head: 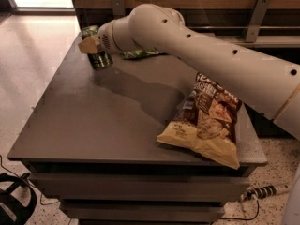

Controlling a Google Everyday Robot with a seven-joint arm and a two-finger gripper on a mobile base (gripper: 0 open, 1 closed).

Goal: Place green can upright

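The green can (pixel 101 61) is a small dark can near the far left corner of the grey table (pixel 93 121). Its top and lower part show; its middle is covered by my gripper (pixel 90 44). The gripper sits right at the can, over its middle, at the end of my white arm (pixel 197 46), which reaches in from the right. I cannot tell whether the gripper touches the can.
A flat green chip bag (pixel 140 54) lies at the table's back, mostly hidden behind the arm. A brown chip bag (pixel 206 125) lies at the front right. A wall rail runs behind the table. Black cables (pixel 14 203) are on the floor at lower left.
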